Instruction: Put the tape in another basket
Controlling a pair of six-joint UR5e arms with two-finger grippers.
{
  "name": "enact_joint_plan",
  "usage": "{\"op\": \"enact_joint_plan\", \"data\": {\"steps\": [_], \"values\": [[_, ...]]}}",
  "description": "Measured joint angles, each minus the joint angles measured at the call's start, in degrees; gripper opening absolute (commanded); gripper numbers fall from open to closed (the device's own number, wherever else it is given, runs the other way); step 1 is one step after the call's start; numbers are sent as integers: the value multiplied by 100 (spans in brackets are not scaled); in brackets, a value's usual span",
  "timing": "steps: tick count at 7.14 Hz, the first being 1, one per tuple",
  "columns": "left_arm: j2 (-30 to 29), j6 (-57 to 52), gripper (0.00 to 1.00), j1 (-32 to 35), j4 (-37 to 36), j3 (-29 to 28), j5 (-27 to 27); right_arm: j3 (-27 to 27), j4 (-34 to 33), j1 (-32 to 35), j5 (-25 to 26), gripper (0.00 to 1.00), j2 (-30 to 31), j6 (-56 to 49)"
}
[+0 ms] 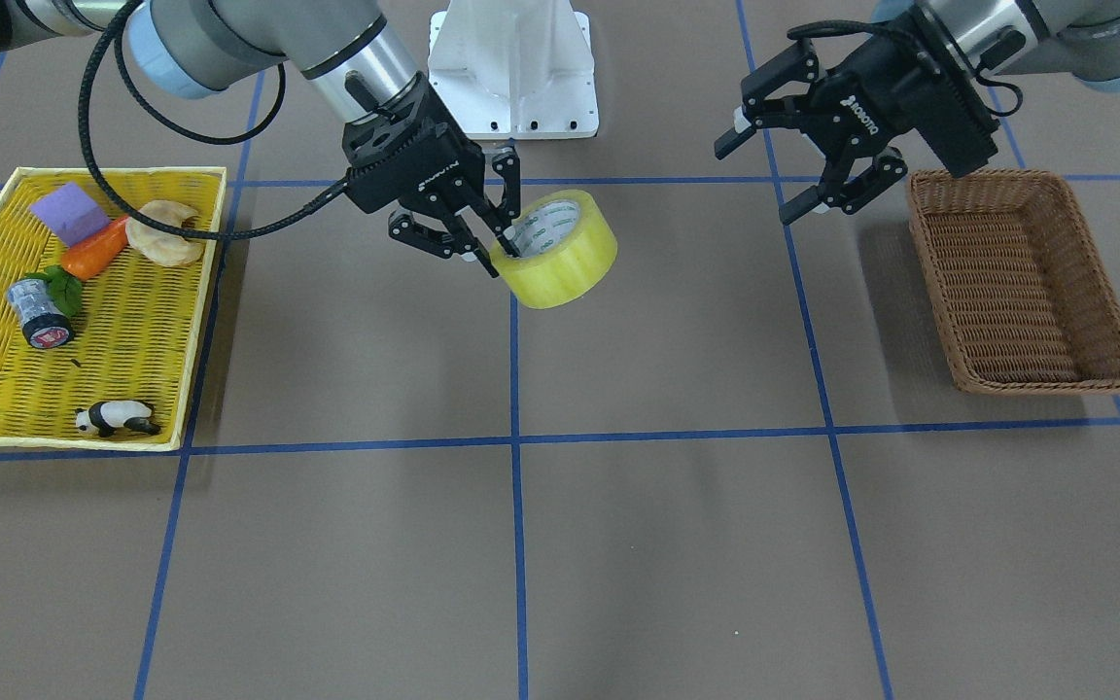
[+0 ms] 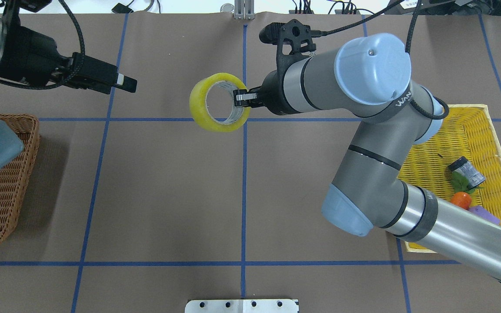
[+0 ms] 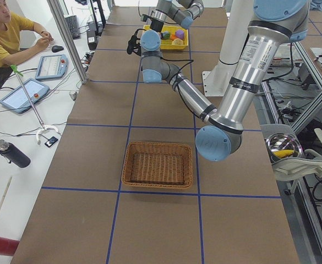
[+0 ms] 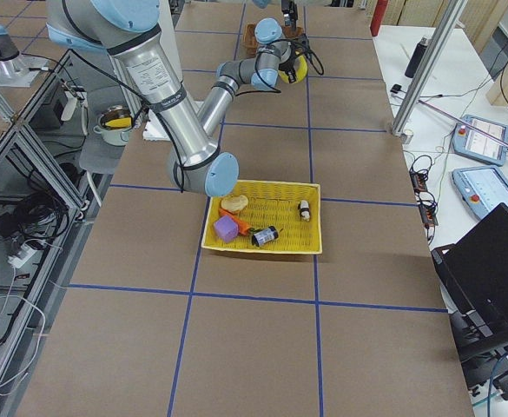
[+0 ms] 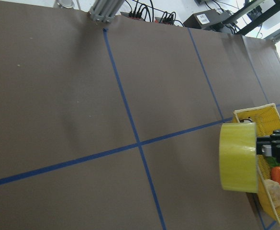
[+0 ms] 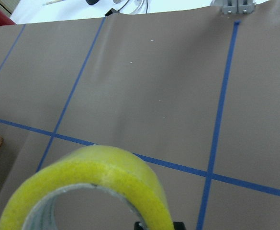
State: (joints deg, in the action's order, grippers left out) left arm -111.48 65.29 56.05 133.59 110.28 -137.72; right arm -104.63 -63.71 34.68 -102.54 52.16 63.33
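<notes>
The tape point(image 1: 560, 258), a wide yellow roll with a white printed core, hangs above the table's middle. My right gripper point(image 1: 502, 248) is shut on its wall, one finger inside the core and one outside. The tape also shows in the overhead view point(image 2: 218, 108), the left wrist view point(image 5: 238, 157) and the right wrist view point(image 6: 96, 182). My left gripper point(image 1: 754, 185) is open and empty, in the air between the tape and the brown wicker basket point(image 1: 1027, 384). The basket point(image 2: 2, 208) holds nothing that I can see.
A yellow woven tray point(image 1: 132, 321) on the robot's right side holds a silver cylinder point(image 1: 38, 313), a carrot point(image 1: 93, 251), a purple block point(image 1: 69, 212), a bread piece point(image 1: 166, 233) and a panda figure point(image 1: 115, 418). Blue tape lines grid the brown table.
</notes>
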Motion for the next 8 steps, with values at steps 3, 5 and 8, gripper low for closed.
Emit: {"op": "enact_joint_plan", "data": {"steps": [3,5,8], "values": [[-64,21,99,-420,223,-43,5,13,499,-396,438,0,-36,114],[-81,19,99,-505,244,-40,4,23,533,-584,697,0,-108,118],[-90,13,99,-524,247,-49,8,102,537,-776,932,0,-217,118]]}}
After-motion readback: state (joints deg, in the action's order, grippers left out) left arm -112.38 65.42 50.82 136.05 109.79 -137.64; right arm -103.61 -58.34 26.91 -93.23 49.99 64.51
